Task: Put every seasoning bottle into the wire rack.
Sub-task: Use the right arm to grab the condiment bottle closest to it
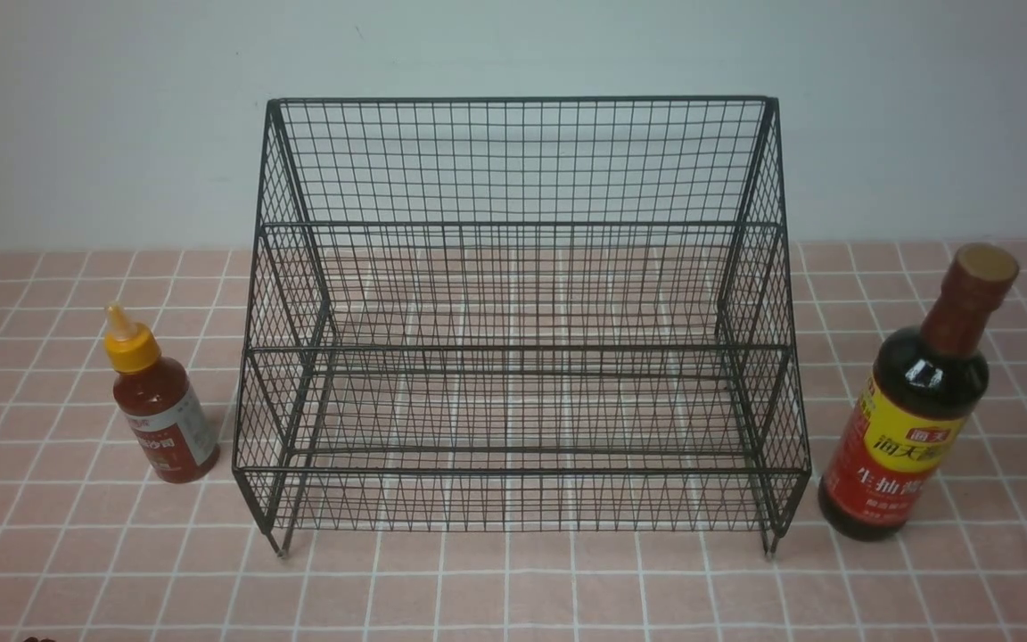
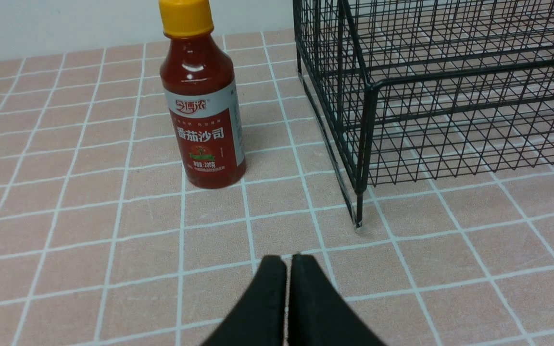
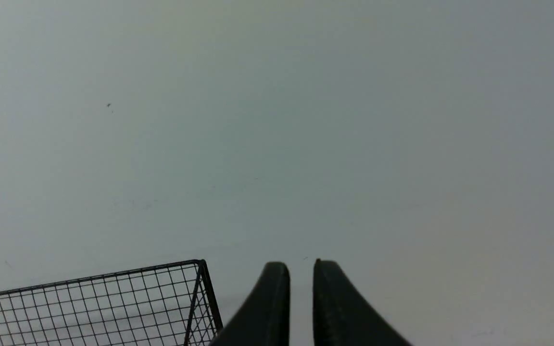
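Note:
The black wire rack [image 1: 521, 223] stands in the middle of the tiled table, both tiers bare. The small red-sauce bottle [image 1: 164, 415] with its yellow nozzle cap stands upright to the rack's left. The tall dark soy-sauce bottle [image 1: 910, 419] stands upright to its right. In the left wrist view, my left gripper [image 2: 287, 259] is shut and empty, low over the tiles, short of the red-sauce bottle [image 2: 205, 120] and the rack's corner leg [image 2: 359, 211]. My right gripper [image 3: 301, 264] is all but shut, empty, facing the wall beside the rack's top corner [image 3: 200, 263]. Neither gripper shows in the front view.
A pale wall [image 1: 77, 116] runs close behind the rack. The table is covered in pink tiles with white grout [image 1: 513, 588]. The soy-sauce bottle is out of both wrist views.

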`<state>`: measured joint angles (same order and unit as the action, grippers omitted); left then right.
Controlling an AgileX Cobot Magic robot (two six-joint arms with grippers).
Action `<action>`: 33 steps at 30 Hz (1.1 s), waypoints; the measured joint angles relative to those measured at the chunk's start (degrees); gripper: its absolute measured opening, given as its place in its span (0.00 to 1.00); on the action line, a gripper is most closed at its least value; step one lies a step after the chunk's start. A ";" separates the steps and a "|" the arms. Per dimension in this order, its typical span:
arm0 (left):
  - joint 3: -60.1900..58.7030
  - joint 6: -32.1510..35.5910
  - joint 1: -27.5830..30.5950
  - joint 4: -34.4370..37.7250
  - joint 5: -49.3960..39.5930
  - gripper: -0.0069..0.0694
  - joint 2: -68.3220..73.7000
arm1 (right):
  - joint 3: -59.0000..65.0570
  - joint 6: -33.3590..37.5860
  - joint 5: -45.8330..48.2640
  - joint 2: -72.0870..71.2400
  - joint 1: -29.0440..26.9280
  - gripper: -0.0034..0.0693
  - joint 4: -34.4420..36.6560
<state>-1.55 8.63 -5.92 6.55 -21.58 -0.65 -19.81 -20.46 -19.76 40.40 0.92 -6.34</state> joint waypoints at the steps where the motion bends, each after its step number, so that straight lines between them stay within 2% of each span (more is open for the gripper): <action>1: 0.00 0.00 0.00 0.00 0.00 0.08 0.00 | -0.60 -0.55 -1.18 2.17 0.43 0.21 -0.79; 2: 0.00 0.00 0.00 0.00 0.00 0.08 0.00 | -2.01 -1.59 -3.16 5.79 1.34 0.27 -2.41; 4: 0.00 0.00 0.00 0.00 0.00 0.08 0.00 | -3.13 -2.13 -4.58 8.78 2.02 0.32 -3.30; 7: 0.00 0.00 0.00 -0.05 0.00 0.08 0.00 | -6.39 -2.55 -7.33 16.88 4.26 0.51 -3.83; 8: 0.00 0.00 0.00 -0.05 0.00 0.08 0.00 | -6.39 -2.55 -7.34 17.30 4.34 0.51 -3.83; 10: 0.00 0.00 0.00 -0.05 0.00 0.08 0.00 | -8.70 -2.55 -8.14 23.16 4.86 0.63 -3.94; 15: 0.00 0.00 0.00 -0.05 0.00 0.08 0.00 | -10.23 -2.40 -9.41 30.27 4.86 0.70 -4.06; 27: 0.00 0.00 0.00 -0.05 0.00 0.08 0.00 | -10.23 -2.30 -8.41 34.99 4.86 0.69 -7.86; 30: 0.00 0.00 0.00 -0.05 0.00 0.08 0.00 | -10.23 -2.30 -5.95 35.21 4.88 0.55 -8.79; 31: 0.00 0.00 0.00 -0.05 0.00 0.08 0.00 | -10.23 -2.25 -5.95 35.21 4.93 0.54 -8.88; 32: 0.00 0.00 0.00 -0.05 0.00 0.08 0.00 | -10.23 -1.01 -5.58 35.21 4.93 0.44 -10.38; 33: 0.00 0.00 0.00 -0.05 0.00 0.08 0.00 | -10.29 -0.53 -5.31 35.00 4.86 0.43 -11.03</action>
<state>-1.55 8.63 -5.92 6.50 -21.58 -0.65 -30.10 -20.99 -25.07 75.41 5.78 -17.37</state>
